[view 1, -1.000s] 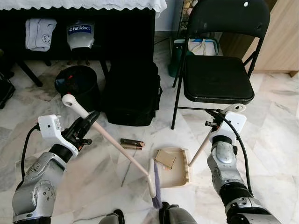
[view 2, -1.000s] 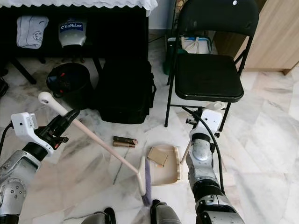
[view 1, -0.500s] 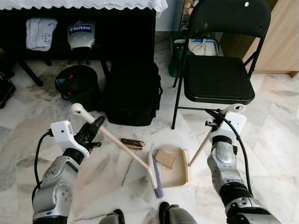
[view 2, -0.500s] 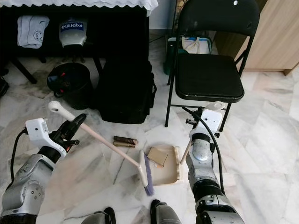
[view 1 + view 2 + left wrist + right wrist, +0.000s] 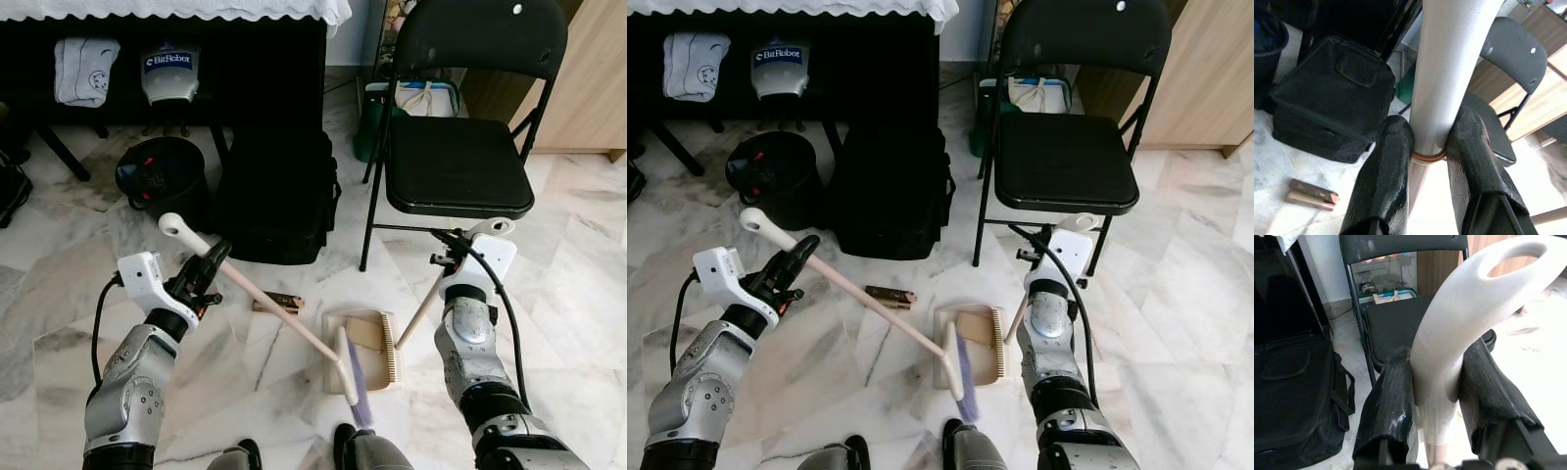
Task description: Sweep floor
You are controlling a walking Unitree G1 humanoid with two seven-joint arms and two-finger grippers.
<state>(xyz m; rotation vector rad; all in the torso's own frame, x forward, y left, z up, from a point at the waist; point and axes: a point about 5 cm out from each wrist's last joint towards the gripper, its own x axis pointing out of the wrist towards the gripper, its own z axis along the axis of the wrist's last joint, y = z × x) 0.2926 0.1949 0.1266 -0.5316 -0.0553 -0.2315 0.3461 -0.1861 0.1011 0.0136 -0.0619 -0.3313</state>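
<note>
Broom head swept across into the dustpan mouth.

The left hand (image 5: 209, 266) gripped the long cream broom (image 5: 284, 318), whose head had shifted from 9 o'clock of the beige plastic dustpan (image 5: 377, 354) onto it, beside the tan scrap; the brown packet (image 5: 277, 304) at 10 o'clock stayed unswept. The right hand (image 5: 1437, 382) clasped the dustpan's handle. "BitRobot" showed on a white hanging item (image 5: 169, 74).

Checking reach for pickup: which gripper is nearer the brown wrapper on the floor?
Left. The left gripper holds the broom handle beside the brown wrapper; the right gripper is beyond the dustpan.
</note>
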